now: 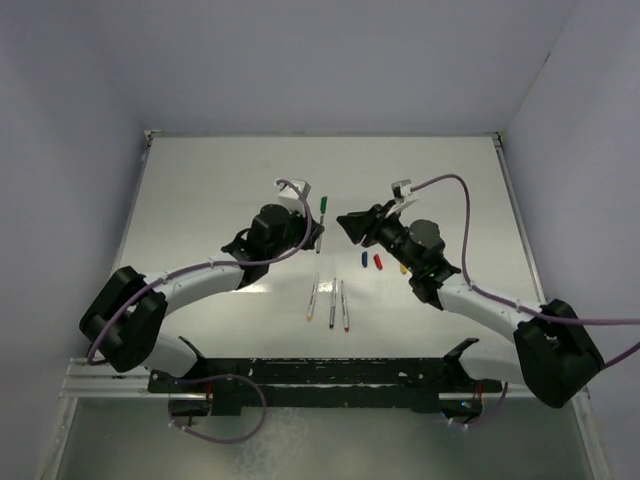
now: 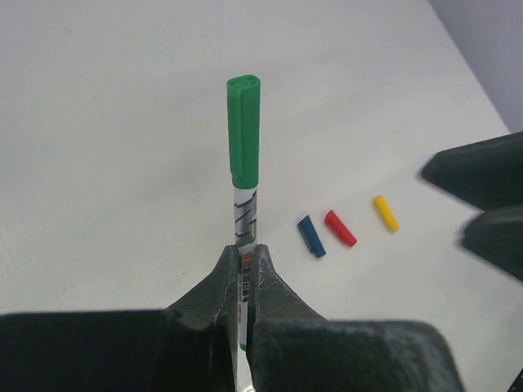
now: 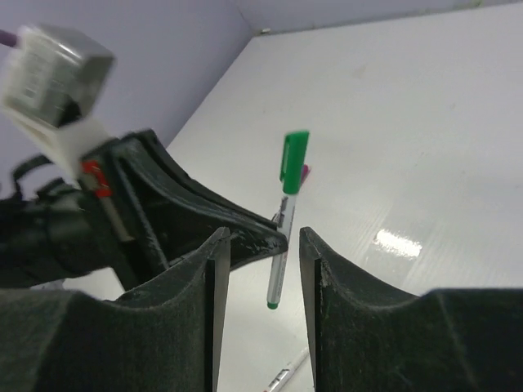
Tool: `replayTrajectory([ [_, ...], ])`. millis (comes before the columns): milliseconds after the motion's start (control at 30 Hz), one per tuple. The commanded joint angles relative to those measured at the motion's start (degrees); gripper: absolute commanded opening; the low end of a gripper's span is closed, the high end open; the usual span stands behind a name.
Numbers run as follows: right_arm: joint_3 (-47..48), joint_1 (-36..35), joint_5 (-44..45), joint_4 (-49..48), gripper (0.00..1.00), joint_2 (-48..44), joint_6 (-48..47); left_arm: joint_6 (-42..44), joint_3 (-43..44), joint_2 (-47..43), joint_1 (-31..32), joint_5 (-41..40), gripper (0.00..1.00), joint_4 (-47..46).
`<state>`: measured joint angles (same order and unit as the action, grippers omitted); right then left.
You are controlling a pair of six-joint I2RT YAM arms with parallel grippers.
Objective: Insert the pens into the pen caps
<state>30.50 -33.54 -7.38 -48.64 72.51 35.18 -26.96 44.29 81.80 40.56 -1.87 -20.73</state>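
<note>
The left gripper [image 2: 245, 255] pinches the green pen [image 2: 244, 214] by its barrel above the middle of the table [image 1: 450, 180], and the green cap [image 2: 244, 131] sits on the pen's upper end. The right gripper [image 3: 260, 245] faces it, fingers spread and holding nothing. The blue cap [image 2: 311, 236], red cap [image 2: 340, 228] and yellow cap [image 2: 386, 213] lie loose right of the middle. The three pens [image 1: 330, 303] lie toward the near edge.
</note>
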Motion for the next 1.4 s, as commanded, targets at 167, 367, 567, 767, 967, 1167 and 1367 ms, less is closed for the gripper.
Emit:
replayTrajectory([
  [167, 2.3, 0.0, 13.8, 14.1, 0.42, -12.4, -8.9, -1.6, 8.1, 9.3, -4.4, -7.6, 0.0, 13.9],
  [367, 0.3, 0.1, 17.8, 18.6, 0.42, -14.9, -8.5, -2.8, 15.7, 16.5, -6.0, -14.6, 0.0, 24.7],
  [567, -1.1, 0.1, 18.2, 19.4, 0.42, -14.3, -7.0, -4.5, 20.0, 21.9, -7.9, -17.1, 0.01, 29.6],
  [767, -1.9, 0.1, 18.7, 19.9, 0.42, -14.4, -6.6, -4.7, 21.7, 24.6, -8.7, -21.1, 0.02, 32.6],
  [967, -2.5, 0.1, 18.6, 19.8, 0.41, -14.4, -6.0, -5.0, 22.1, 26.2, -9.2, -21.3, 0.11, 33.5],
  [1167, -2.7, 0.1, 18.2, 19.3, 0.41, -14.1, -5.7, -5.4, 21.6, 26.5, -9.4, -20.5, 0.32, 33.3],
  [1367, -2.5, 0.1, 18.0, 18.8, 0.41, -13.8, -5.5, -4.2, 21.8, 24.2, -9.4, -18.0, 0.42, 31.5],
])
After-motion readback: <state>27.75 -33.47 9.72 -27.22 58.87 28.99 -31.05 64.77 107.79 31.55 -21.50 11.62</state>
